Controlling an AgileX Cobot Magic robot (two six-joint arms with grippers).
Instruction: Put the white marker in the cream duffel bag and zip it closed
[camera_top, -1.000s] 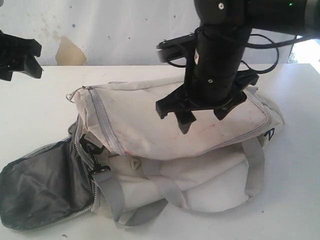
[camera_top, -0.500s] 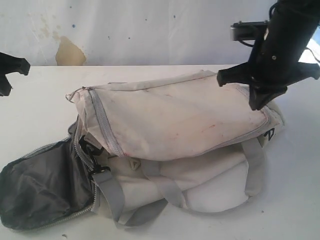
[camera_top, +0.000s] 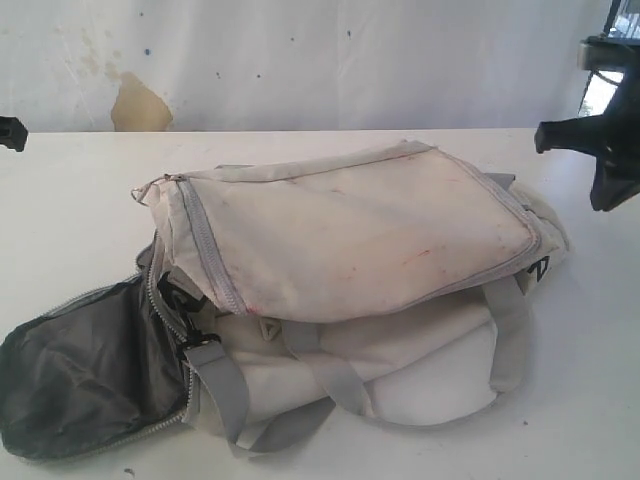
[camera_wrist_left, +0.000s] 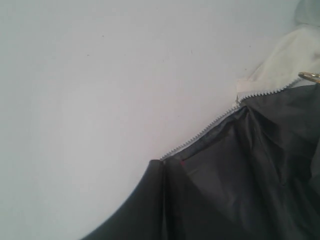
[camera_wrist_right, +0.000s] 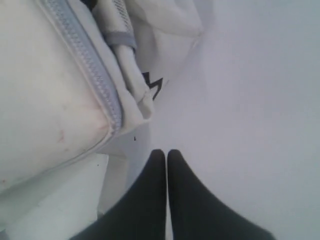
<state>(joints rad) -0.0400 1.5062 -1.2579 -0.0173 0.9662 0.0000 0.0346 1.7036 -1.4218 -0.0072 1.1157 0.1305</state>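
The cream duffel bag (camera_top: 350, 250) lies on its side on the white table, with its dark grey lining (camera_top: 80, 370) spilling out of the unzipped end at the front left. The white marker shows in no view. My right gripper (camera_top: 603, 195) hangs at the far right edge, off the bag's end; in the right wrist view its fingers (camera_wrist_right: 166, 152) are shut on nothing, next to the bag's corner (camera_wrist_right: 100, 115). Only a black sliver of my left gripper (camera_top: 8, 132) shows at the far left edge. In the left wrist view its dark tips (camera_wrist_left: 164, 162) stand together against the lining (camera_wrist_left: 250, 175).
Grey straps (camera_top: 330, 375) and a black buckle (camera_top: 185, 300) lie along the bag's front side. A grey zipper (camera_top: 210, 250) runs round the near end panel. A white table (camera_top: 80, 200) surrounds the bag, with a stained wall (camera_top: 140, 100) behind.
My right arm has swung from above the middle of the bag to the far right edge. The left gripper has drawn back leftward, almost out of the exterior view.
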